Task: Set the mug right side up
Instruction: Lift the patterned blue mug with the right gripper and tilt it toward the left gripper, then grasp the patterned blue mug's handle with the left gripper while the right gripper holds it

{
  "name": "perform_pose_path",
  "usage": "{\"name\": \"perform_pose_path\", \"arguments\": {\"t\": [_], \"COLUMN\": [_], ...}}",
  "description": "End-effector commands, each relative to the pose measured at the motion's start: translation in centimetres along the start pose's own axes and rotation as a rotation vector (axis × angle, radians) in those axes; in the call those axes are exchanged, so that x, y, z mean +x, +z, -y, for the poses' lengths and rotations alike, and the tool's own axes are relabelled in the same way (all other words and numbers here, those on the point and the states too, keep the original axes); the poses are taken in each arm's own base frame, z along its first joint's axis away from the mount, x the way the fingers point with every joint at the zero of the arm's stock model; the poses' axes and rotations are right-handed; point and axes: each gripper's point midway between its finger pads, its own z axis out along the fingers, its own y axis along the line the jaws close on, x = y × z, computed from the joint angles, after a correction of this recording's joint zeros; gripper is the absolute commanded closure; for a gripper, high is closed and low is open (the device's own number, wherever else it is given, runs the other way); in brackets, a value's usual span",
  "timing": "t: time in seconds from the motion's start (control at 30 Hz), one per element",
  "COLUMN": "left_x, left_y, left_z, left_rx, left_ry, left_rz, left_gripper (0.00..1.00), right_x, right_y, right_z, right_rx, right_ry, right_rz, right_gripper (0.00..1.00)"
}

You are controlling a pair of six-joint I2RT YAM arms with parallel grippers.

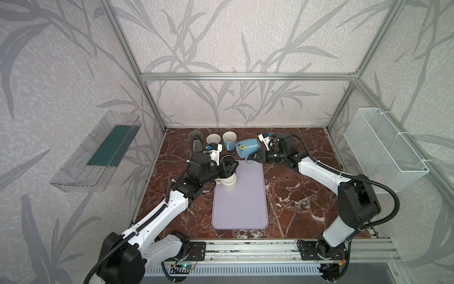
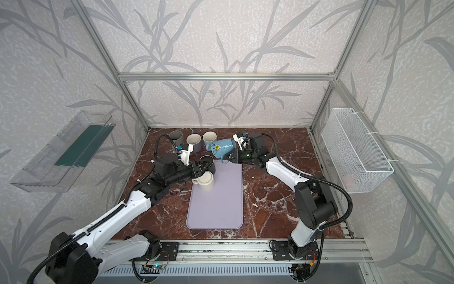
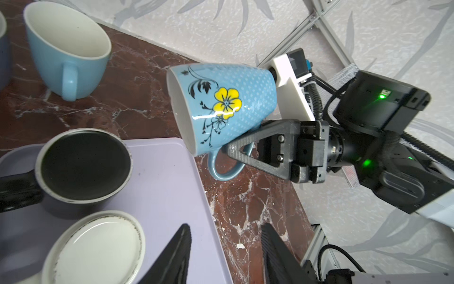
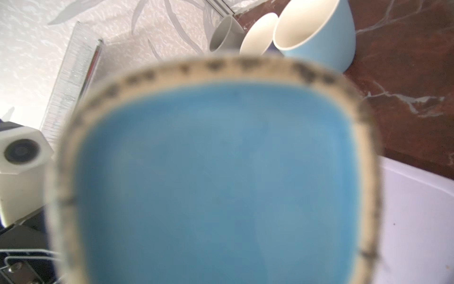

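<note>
Left wrist view: the sky-blue dotted ceramic mug with a yellow flower (image 3: 226,108) hangs in the air on its side, its mouth toward the left arm and its base toward the right arm's camera, where the blurred blue underside nearly fills the picture. The right fingers (image 3: 270,129) are closed on its loop handle, which sits on the mug's underside, so the body lies above them. The left fingers (image 3: 177,255) stand apart with nothing between them, near the mug but not touching it. In both top views the mug is over the far right corner of a lilac rectangular mat (image 1: 239,204). A black mug (image 3: 83,164) and a cream mug (image 3: 98,248) stand on that mat. The mat lies on a red-brown marble tabletop (image 1: 294,196), with three upright mugs (image 1: 229,140) in a row at its far edge. Around it are walls with grey leaf-patterned wallpaper (image 1: 233,37) and an aluminium frame (image 1: 248,76). A clear plastic tray (image 1: 98,155) hangs on the left wall and a white wire basket (image 1: 385,147) on the right.
</note>
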Motion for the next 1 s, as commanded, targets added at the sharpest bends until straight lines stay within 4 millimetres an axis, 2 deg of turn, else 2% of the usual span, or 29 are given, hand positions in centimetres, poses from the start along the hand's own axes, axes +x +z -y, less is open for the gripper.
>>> {"name": "perform_pose_path", "arguments": {"t": [0.0, 0.4, 0.97], "left_x": [-0.7, -1.0, -2.7], "left_y": [-0.2, 1.2, 1.7], "left_z": [1.9, 3.4, 4.1], "left_rx": [0.096, 0.215, 0.233], "left_ry": [-0.001, -0.043, -0.042], "left_rz": [0.034, 0.037, 0.083], "left_gripper": [0.51, 0.50, 0.50], "right_x": [-2.6, -3.8, -3.6], "right_y": [-1.7, -2.9, -3.9], "right_z": [-5.0, -8.5, -11.1], "right_rx": [-0.153, -0.293, -0.425], "right_ry": [-0.075, -0.081, -0.074], "right_rz": [0.079, 0.119, 0.124], "right_gripper": [0.94, 0.95, 0.95]}}
